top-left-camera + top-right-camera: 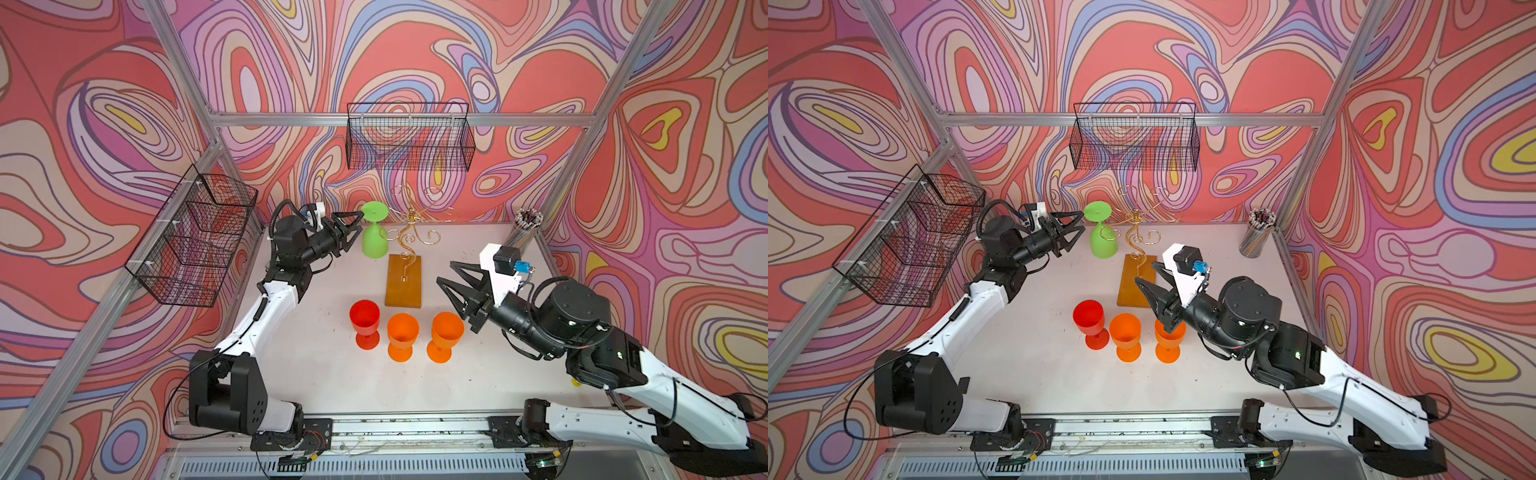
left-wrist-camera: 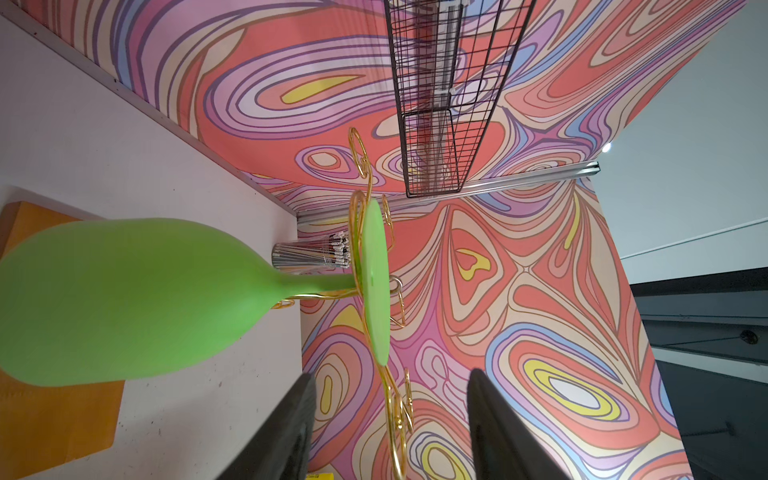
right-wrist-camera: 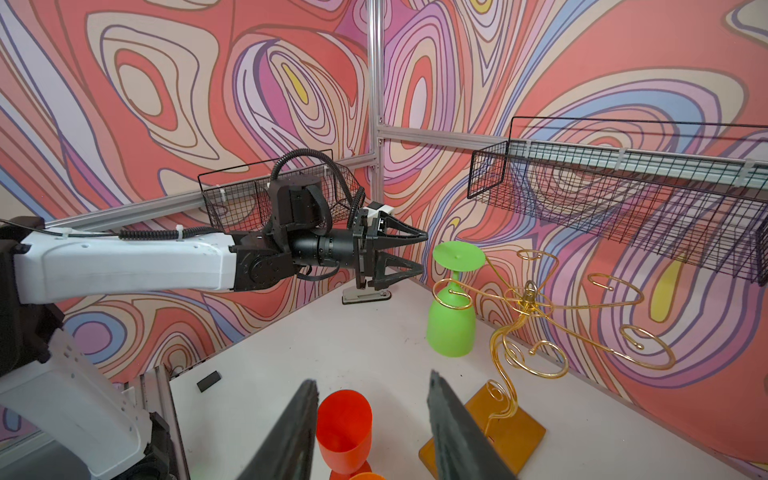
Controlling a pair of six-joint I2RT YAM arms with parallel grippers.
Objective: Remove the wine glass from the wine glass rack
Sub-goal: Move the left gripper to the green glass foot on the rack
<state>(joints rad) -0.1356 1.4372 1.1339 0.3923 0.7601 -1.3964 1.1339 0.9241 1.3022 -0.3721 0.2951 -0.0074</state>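
At upper centre in both top views, the green wine glass hangs inverted on the gold wine glass rack, left tool beside its foot, jaws apart: the approach. Next, likely, grip the stem and slide it free; the right tool gapes empty.

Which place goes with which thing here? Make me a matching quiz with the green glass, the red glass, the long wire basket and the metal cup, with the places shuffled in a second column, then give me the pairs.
Things
1. green glass
2. red glass
3. long wire basket
4. metal cup

Places
A. fixed high on the back wall
B. hanging upside down on the gold rack
C. in the far right corner of the table
D. upright beside two orange glasses

Pairs: 1-B, 2-D, 3-A, 4-C
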